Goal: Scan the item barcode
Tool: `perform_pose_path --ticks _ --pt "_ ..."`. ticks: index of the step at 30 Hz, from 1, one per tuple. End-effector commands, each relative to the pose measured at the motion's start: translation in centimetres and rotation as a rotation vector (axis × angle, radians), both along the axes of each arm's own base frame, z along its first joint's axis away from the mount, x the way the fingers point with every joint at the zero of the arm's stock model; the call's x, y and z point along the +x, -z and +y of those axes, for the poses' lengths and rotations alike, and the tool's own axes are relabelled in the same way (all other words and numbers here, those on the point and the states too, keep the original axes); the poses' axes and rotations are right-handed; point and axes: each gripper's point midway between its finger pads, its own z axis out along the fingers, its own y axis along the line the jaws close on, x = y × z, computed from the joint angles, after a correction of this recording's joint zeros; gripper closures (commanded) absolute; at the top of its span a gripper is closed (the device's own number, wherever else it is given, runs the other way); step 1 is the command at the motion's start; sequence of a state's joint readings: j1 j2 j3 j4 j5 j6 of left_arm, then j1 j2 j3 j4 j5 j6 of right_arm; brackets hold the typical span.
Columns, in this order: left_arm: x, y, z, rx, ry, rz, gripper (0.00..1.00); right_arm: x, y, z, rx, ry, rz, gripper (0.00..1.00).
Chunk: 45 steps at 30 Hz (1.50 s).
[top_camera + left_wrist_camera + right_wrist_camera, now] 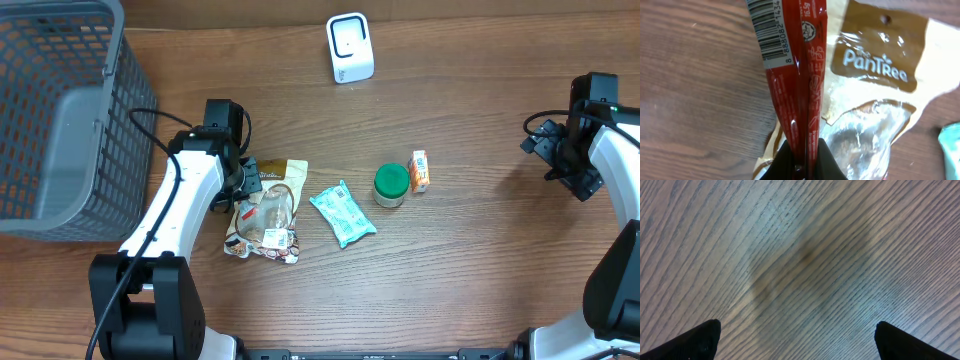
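My left gripper (801,150) is shut on the lower end of a slim red packet (795,75). The packet's white barcode label (771,35) faces the left wrist camera near its far end. Packet and left gripper (243,180) sit over a tan and clear Pantree pouch (875,100) lying on the table. A white scanner (350,48) stands at the back middle, well away from the packet. My right gripper (797,335) stands open over bare wood at the far right (572,160), with nothing between its fingers.
A grey mesh basket (60,110) fills the back left corner. Right of the pouch (268,210) lie a teal packet (343,213), a green-lidded jar (391,185) and a small orange box (420,171).
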<state>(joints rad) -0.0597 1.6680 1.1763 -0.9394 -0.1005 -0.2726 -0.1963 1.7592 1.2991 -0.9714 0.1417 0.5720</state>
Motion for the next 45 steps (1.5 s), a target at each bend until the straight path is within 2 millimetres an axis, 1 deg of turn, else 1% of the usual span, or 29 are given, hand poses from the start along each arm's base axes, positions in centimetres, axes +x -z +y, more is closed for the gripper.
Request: perform_pose_path --ticks 1,5,10,14,17,18,20,22,23,24,25,27,30,37,40,44,45 --pt "-0.2 0.2 -0.9 0.008 0.165 0.007 0.96 -0.2 -0.1 -0.2 -0.008 0.002 -0.002 0.00" --pt "-0.1 1.3 -1.9 0.019 0.254 -0.008 0.96 -0.2 -0.1 -0.2 -0.008 0.002 -0.002 0.00" --pt "-1.3 3.3 -2.9 0.025 0.312 0.014 0.96 -0.2 -0.1 -0.2 -0.008 0.002 -0.001 0.00" --pt "-1.9 4.6 -2.0 0.102 0.310 0.016 0.95 -0.2 -0.1 -0.2 -0.008 0.002 -0.002 0.00" --pt "-2.2 5.6 -1.9 0.106 0.310 0.004 0.91 -0.2 -0.1 -0.1 -0.008 0.002 -0.002 0.00" --pt "-2.4 5.9 -1.9 0.106 0.310 0.004 0.88 -0.2 -0.1 -0.2 -0.008 0.002 -0.002 0.00" --pt "-2.7 6.2 -1.8 0.106 0.307 0.009 0.79 -0.2 -0.1 -0.2 -0.008 0.002 -0.002 0.00" --pt "-2.7 6.3 -1.8 0.105 0.307 0.011 0.55 -0.2 -0.1 -0.1 -0.008 0.002 -0.001 0.00" --pt "-2.6 6.2 -1.8 0.105 0.306 0.009 0.47 -0.2 -0.1 -0.2 -0.008 0.002 -0.002 0.00" --pt "-2.5 6.2 -1.9 0.105 0.306 0.006 0.43 -0.2 -0.1 -0.1 -0.008 0.002 -0.002 0.00" --pt "-2.4 6.1 -1.9 0.104 0.299 0.003 0.42 -0.2 -0.1 -0.2 -0.008 0.002 -0.002 0.00" --pt "-2.1 5.7 -1.9 0.103 0.291 -0.004 0.43 -0.2 -0.1 -0.2 -0.008 0.002 -0.002 0.00" --pt "-1.5 4.7 -2.0 0.100 0.273 -0.008 0.44 -0.2 -0.1 -0.1 -0.008 0.002 -0.002 0.00" --pt "0.5 0.9 -2.4 0.087 0.206 -0.039 0.39 -0.2 -0.1 -0.1 -0.008 0.002 -0.002 0.00" --pt "1.5 -0.9 -2.8 0.066 0.201 -0.066 0.37 -0.2 -0.1 -0.2 -0.008 0.002 -0.002 0.00" --pt "3.0 -3.3 -2.7 0.053 0.138 -0.117 0.22 -0.2 -0.1 -0.2 -0.008 0.002 -0.002 0.00" --pt "3.3 -3.7 -2.6 0.049 0.114 -0.131 0.14 -0.2 -0.1 -0.1 -0.008 0.002 -0.002 0.00"
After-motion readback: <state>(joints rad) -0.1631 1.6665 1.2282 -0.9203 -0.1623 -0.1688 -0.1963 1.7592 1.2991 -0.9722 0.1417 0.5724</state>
